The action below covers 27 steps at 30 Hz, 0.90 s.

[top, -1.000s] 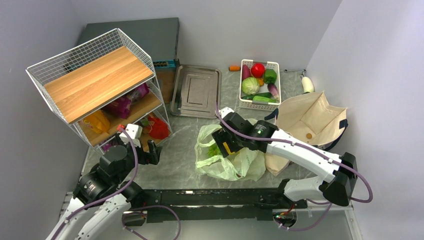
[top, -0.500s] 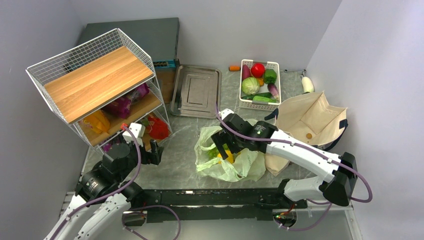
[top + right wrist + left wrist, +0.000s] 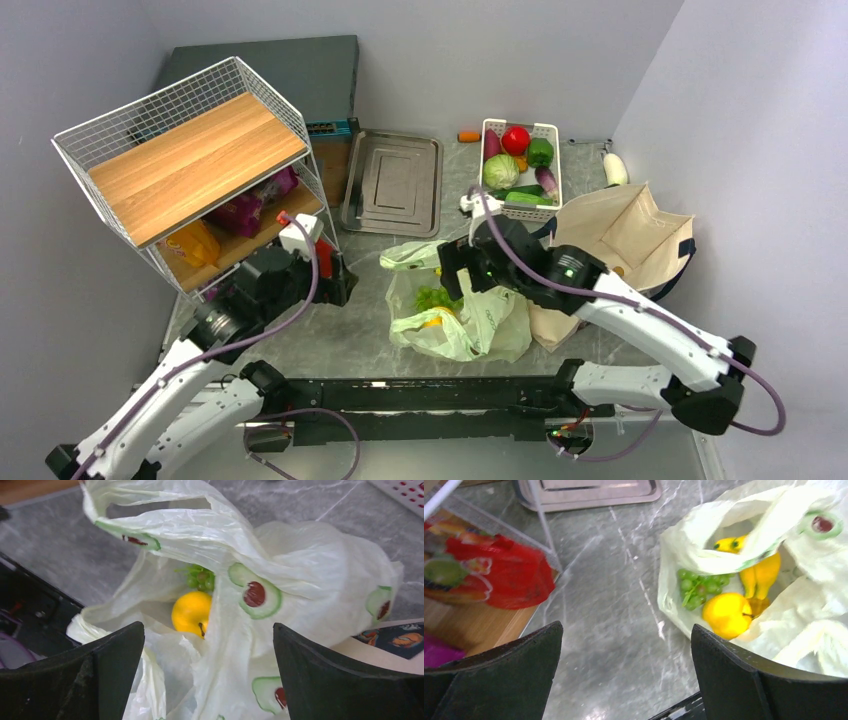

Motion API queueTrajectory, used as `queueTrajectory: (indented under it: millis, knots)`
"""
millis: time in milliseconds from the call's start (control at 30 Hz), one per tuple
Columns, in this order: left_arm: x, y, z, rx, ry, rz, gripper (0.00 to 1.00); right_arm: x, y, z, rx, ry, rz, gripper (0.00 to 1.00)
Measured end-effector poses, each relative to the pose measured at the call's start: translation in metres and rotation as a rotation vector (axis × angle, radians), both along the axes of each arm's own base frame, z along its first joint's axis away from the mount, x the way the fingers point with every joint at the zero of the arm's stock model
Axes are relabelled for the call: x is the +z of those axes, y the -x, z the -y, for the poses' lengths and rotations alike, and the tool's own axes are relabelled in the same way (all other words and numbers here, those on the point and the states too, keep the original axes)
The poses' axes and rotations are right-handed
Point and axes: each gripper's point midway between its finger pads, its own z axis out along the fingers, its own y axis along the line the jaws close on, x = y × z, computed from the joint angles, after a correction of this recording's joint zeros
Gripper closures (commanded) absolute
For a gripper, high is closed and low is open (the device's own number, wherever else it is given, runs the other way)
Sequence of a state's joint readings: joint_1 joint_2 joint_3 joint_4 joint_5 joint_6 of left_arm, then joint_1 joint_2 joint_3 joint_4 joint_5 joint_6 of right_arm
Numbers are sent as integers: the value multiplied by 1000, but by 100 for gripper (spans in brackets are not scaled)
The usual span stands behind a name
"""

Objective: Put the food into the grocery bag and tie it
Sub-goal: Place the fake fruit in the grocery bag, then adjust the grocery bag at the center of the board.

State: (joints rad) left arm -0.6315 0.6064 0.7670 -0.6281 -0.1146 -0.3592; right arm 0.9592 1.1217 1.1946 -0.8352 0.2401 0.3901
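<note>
The pale-green grocery bag (image 3: 470,320) with avocado prints lies open on the table's near middle, also in the left wrist view (image 3: 809,615) and the right wrist view (image 3: 300,575). Inside it are green grapes (image 3: 694,585), yellow bananas (image 3: 764,570) and a yellow apple (image 3: 726,614); the apple (image 3: 191,611) and grapes (image 3: 200,577) also show from the right wrist. A glossy green fruit is not visible. My right gripper (image 3: 462,268) hovers open and empty over the bag's far side (image 3: 208,627). My left gripper (image 3: 335,280) is open and empty above bare table left of the bag (image 3: 626,630).
A wire rack (image 3: 190,170) with snack packets stands at the left, its red packet (image 3: 489,575) close to my left gripper. A metal tray (image 3: 393,182) and a white basket (image 3: 552,160) of vegetables are at the back. A beige canvas tote (image 3: 620,240) lies right of the bag.
My right gripper has risen out of the bag, leaving the apple inside. My left arm has swung forward and right toward the bag.
</note>
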Motion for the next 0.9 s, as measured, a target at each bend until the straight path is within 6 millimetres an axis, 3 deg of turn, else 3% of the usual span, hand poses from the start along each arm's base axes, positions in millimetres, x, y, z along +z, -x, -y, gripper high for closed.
queueTrajectory:
  millis: [133,233,367,500,667,767,900]
  knots:
    - [7,-16,23,-33,35,-19,1,30,2,12,-57,-114,68,0]
    - [3,-24,39,-87,27,-37,0,39,6,22,-97,-164,88,0]
    - [-4,-25,46,-167,-47,-14,1,32,7,28,-137,-171,76,0]
    - [9,-15,62,-318,-142,154,1,15,8,30,-155,-140,50,0]
    - [27,-4,78,-477,-260,378,5,9,5,27,-156,-121,38,0]
    - [31,-6,86,-545,-349,484,9,6,5,26,-157,-114,35,0]
    - [20,-17,95,-605,-473,534,11,5,4,27,-164,-113,39,0]
